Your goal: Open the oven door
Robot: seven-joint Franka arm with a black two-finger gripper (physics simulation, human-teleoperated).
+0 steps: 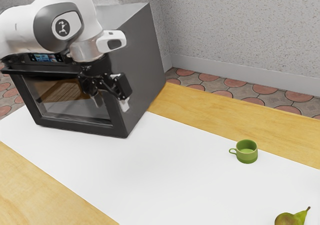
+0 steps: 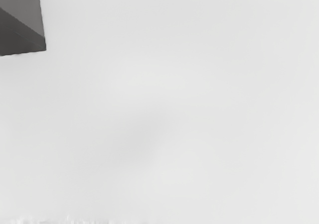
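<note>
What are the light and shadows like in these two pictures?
Exterior view: soft, even light; barely any shadow beside the round green mug on the flat white mat; a brown slatted patch in the glass window of the boxy dark-grey oven, reflection or interior, I can't tell; wrist view: a faint grey smudge, perhaps a shadow, and ragged pale speckles along the lower edge.

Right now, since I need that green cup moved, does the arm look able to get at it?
Probably yes, reach permitting: the gripper is open by the oven, and nothing stands on the white surface between oven and cup.
</note>
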